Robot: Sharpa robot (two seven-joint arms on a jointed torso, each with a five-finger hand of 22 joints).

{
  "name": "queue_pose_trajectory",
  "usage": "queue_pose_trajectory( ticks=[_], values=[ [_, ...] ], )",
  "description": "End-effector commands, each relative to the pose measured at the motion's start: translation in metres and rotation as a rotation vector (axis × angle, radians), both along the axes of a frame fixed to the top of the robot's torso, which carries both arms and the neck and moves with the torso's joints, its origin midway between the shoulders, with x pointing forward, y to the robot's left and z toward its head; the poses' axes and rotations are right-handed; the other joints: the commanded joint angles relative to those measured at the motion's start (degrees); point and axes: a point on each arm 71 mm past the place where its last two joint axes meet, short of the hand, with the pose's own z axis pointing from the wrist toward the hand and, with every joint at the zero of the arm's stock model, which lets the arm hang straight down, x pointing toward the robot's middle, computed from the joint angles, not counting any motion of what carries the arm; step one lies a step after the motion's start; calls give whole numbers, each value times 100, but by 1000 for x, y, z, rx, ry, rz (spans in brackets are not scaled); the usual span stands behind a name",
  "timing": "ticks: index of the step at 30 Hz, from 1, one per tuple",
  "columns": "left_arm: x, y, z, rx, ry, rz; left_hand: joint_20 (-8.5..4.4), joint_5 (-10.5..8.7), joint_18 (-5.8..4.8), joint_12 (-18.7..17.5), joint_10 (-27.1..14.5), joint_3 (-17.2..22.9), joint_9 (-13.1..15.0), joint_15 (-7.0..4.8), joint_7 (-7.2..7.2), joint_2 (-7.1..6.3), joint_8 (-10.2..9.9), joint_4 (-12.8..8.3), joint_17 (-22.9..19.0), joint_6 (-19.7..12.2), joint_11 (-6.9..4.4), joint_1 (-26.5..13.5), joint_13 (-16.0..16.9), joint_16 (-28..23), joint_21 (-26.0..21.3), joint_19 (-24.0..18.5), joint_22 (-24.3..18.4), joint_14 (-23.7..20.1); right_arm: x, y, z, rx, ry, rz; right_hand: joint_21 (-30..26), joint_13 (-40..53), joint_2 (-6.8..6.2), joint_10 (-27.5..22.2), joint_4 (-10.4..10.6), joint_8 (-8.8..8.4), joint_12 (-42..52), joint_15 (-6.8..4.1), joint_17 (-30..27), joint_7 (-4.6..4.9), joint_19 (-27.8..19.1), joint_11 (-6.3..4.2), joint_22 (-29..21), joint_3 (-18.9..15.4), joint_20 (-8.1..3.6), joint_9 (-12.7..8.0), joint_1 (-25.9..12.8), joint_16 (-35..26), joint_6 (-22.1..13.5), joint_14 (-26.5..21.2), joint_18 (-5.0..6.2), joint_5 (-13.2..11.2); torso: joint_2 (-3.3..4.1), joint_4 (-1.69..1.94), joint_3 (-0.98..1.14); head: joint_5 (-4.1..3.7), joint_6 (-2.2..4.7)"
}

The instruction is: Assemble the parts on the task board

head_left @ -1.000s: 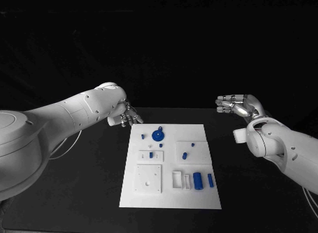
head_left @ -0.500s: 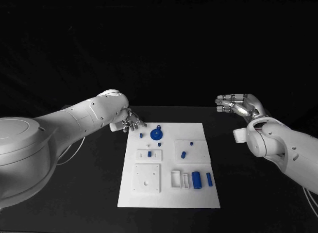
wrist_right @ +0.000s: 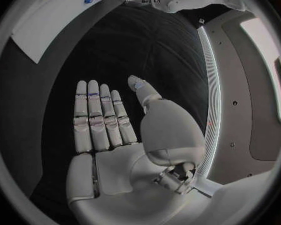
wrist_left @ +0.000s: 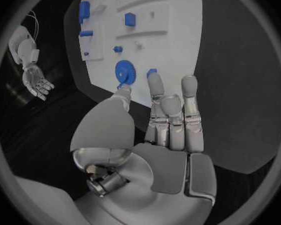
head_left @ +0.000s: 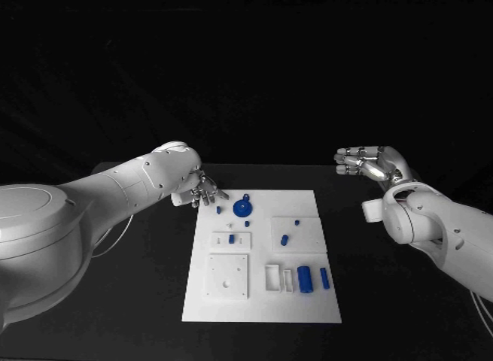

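The task board (head_left: 263, 256) lies mid-table (head_left: 138, 286), parts (head_left: 305, 277) on it.

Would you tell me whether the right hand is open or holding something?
Open: the right hand has flat, straight fingers and a bare palm, holding nothing, away from the task board.

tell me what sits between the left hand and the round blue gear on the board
One small blue part stands on the task board between the left hand and the blue gear in the head view; otherwise bare white board.

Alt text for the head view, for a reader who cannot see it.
A white task board with small blue parts lies on a black table. The left robot hand is down at its far left corner, holding nothing; the right robot hand is raised, off the board.
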Motion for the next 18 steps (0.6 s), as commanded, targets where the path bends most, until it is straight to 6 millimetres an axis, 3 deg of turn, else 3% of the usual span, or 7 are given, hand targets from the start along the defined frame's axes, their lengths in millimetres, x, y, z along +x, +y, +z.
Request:
queue_pose_trajectory(
  ticks=[1,6,18],
  values=[
    [-2,-2,-4,0,29,-23,6,-7,-77,18,134,1,12,-4,-2,20,-44,29,-6,47,3,-7,-5,33,30,-34,101,-30,0,2,1,1,-4,7,-32,-8,3,-44,12,1,-33,4,-6,11,-29,14,1,-36,-2,0,-26,-28,-47,-55,36,35,3,-11,0,-4,2],
    [-3,1,-8,4,39,-16,6,37,-77,20,141,-1,33,-5,-3,74,-58,-41,-7,59,3,-17,-7,42,34,-36,100,-29,0,1,0,1,-3,6,-32,-9,-1,-52,20,1,-33,7,-5,13,-37,17,3,-60,4,0,-23,-27,-62,-63,40,46,9,4,-2,-16,1],
    [-5,4,-13,6,51,-10,6,72,-76,26,149,-14,68,-5,-2,160,-84,-181,-3,64,4,-58,-11,56,41,-38,100,-33,0,2,1,2,-4,8,-30,-8,4,-53,22,1,-33,8,-6,13,-38,16,3,-74,5,-1,-16,-27,-69,-66,41,50,8,-3,1,-16,9]
  ],
)
